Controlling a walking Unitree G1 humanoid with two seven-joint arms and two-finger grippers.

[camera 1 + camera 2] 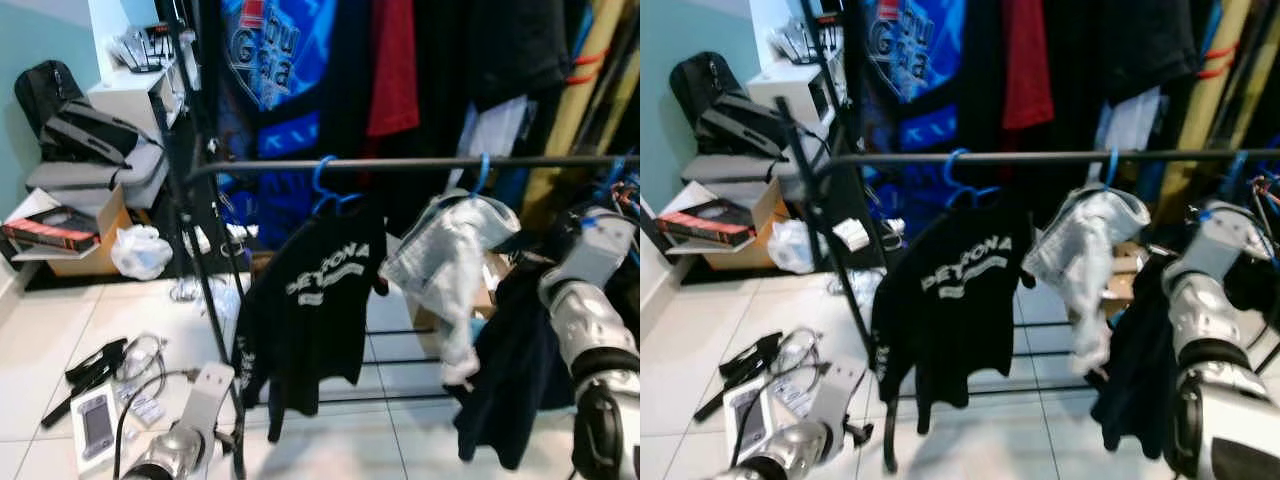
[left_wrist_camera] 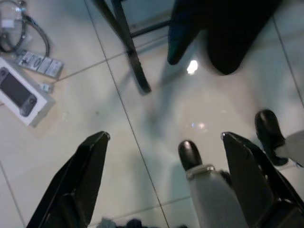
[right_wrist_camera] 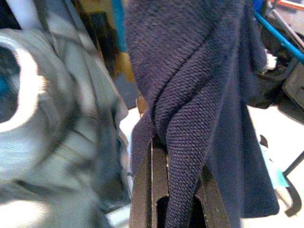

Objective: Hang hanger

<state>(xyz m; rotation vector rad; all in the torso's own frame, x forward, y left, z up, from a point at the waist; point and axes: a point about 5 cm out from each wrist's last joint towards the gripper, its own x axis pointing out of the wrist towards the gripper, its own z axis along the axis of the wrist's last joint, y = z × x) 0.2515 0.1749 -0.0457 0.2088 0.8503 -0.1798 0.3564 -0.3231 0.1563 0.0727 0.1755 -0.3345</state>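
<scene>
Hanger: its frame is hidden; the dark navy knitted garment [image 3: 199, 95] it presumably carries drapes over the right gripper [image 3: 173, 190] beside the right arm, below the black horizontal metal rail [image 1: 420, 163] and already hooked on it
Right gripper: two black fingers drawn close with a fold of the navy knit clamped between them, which keeps the load from sliding while it hangs from the rail
Left gripper: [image 2: 164, 175] black fingers spread wide apart and holding nothing, hanging low over the white tiled floor [image 2: 156, 118], likely kept down to stay out of the way
Rail also carries: a black printed T-shirt [image 1: 315, 300] on a blue plastic hanger [image 1: 328, 185], and next to it a pale grey crumpled garment [image 1: 450, 260] on another blue hook [image 1: 482, 172]
Free space: judged to lie on the rail to the right of the grey garment, near the right arm
In the way: the grey garment hangs just beside the navy one and could snag; dark clothes on the higher rack crowd the space above the rail
Floor clutter: a white box with a handheld console pictured on it [image 2: 21, 95], black cables [image 1: 140, 360] and a white plastic bag [image 1: 140, 250] lie near the rack's black upright leg [image 2: 128, 52]
Behind: grey and black bags [image 1: 90, 130] stacked on a shelf by the wall
</scene>
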